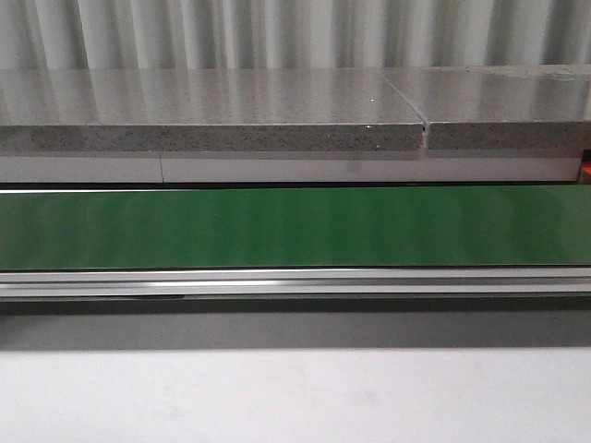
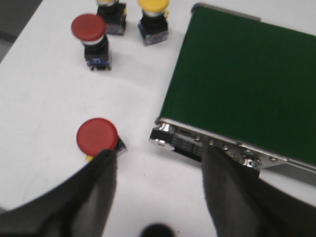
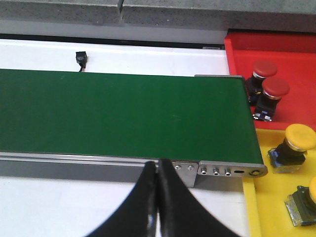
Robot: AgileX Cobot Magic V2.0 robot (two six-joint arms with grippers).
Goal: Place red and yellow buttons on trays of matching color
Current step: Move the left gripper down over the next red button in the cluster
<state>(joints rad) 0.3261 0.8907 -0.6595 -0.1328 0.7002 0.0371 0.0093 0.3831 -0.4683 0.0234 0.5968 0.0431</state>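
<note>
In the left wrist view my left gripper (image 2: 159, 155) is open over the white table, with nothing between its fingers. A red button (image 2: 97, 136) stands just beyond one fingertip. A second red button (image 2: 89, 29) and a yellow button (image 2: 152, 10) stand farther off. In the right wrist view my right gripper (image 3: 158, 165) is shut and empty, at the near rail of the green conveyor belt (image 3: 123, 111). The red tray (image 3: 296, 54) holds two red buttons (image 3: 274, 91). The yellow tray (image 3: 276, 197) holds a yellow button (image 3: 298, 140) and another at the frame edge.
The front view shows only the green belt (image 1: 295, 226), its metal rail (image 1: 295, 281) and a grey stone ledge (image 1: 212, 120) behind; no arm or button shows there. The belt's end plate (image 2: 207, 145) lies close to my left gripper. A small black part (image 3: 80, 58) lies behind the belt.
</note>
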